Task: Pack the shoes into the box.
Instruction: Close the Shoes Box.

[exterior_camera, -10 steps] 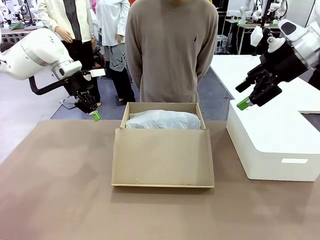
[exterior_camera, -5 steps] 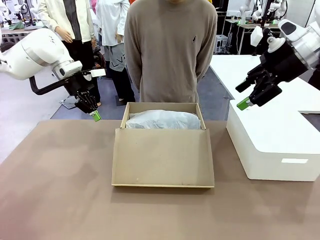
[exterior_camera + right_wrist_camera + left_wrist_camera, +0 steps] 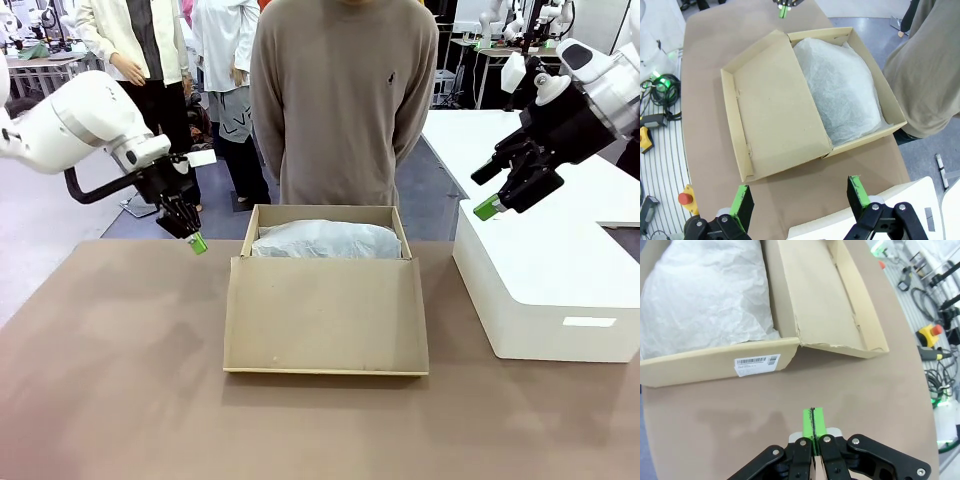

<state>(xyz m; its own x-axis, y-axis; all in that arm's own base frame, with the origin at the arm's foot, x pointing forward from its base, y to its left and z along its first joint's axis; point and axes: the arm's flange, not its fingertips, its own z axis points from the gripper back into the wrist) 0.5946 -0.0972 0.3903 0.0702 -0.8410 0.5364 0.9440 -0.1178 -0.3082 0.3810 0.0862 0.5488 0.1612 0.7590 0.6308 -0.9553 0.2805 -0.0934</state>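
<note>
the box (image 3: 326, 210) stands open, tissue paper (image 3: 325, 240) mounded inside; whether the shoes lie beneath is unclear. left gripper (image 3: 198, 243), pinched empty, hovers left of it; right gripper (image 3: 484, 192), spread wide, right. lid (image 3: 325, 315) not yet closed.

My pads (image 3: 807, 422) are green; the box (image 3: 325, 315) is tan-brown, its tissue paper (image 3: 325, 240) white, the table (image 3: 120, 380) dull brown.

The tan cardboard box (image 3: 322, 212) sits open in the middle of the worktop (image 3: 120, 360), its attached flap lid (image 3: 325, 315) lying flat toward the robot's side, crumpled white tissue paper (image 3: 325, 240) mounded inside, a white barcode label (image 3: 756, 363) on one outer wall.
</note>
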